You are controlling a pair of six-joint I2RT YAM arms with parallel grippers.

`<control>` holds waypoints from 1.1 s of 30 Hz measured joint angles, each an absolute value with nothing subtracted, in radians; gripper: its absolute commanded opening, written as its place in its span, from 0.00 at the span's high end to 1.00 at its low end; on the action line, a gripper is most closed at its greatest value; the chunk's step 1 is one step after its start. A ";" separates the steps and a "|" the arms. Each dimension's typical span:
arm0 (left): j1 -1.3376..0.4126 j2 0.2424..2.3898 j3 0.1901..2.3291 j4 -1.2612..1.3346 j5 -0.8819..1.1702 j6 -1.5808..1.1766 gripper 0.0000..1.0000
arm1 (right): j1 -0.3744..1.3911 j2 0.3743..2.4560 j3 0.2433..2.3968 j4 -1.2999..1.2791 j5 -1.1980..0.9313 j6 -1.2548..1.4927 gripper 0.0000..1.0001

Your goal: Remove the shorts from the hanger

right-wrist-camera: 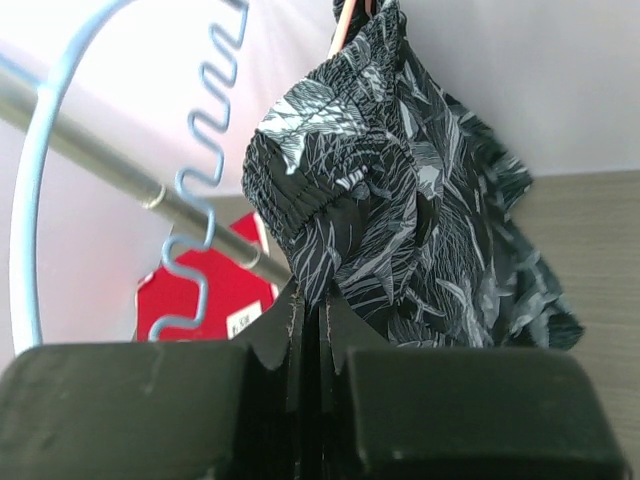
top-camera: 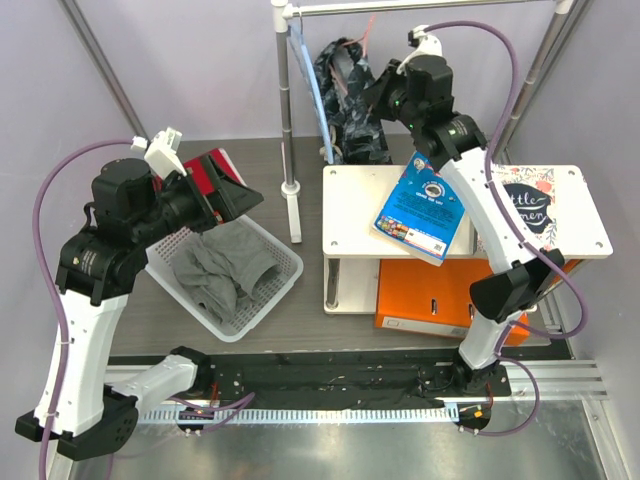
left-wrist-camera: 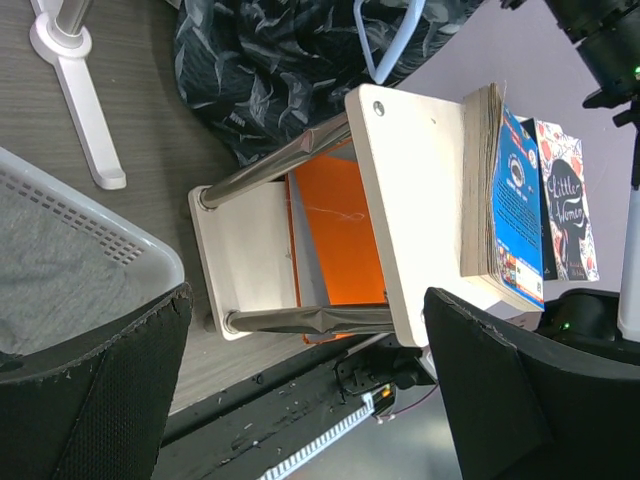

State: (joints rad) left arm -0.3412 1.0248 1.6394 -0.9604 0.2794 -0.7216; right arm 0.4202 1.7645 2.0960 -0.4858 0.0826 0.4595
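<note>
Your right jaws pinch a fold of the shorts [right-wrist-camera: 400, 200]; pull it slowly clear of the pink hanger [right-wrist-camera: 342, 30]. Left jaws hang wide, empty.

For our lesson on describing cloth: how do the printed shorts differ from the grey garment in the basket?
The shorts are black with a pale leafy print; the grey garment is plain. The shorts hang from the hanger; the grey garment lies crumpled in the basket. The right tool is shut on the shorts; no tool holds the grey garment. Both are creased fabric.
</note>
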 measured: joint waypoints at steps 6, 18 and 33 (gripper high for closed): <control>-0.341 1.025 1.640 -0.961 0.272 -0.720 0.05 | 0.478 1.747 2.045 -0.517 0.093 0.475 0.99; -0.341 1.047 1.639 -0.961 0.271 -0.720 0.05 | 0.546 1.716 1.997 -0.565 0.149 0.709 0.99; -0.341 1.044 1.612 -0.960 0.274 -0.723 0.05 | 0.710 1.698 1.993 -0.607 0.279 0.925 0.99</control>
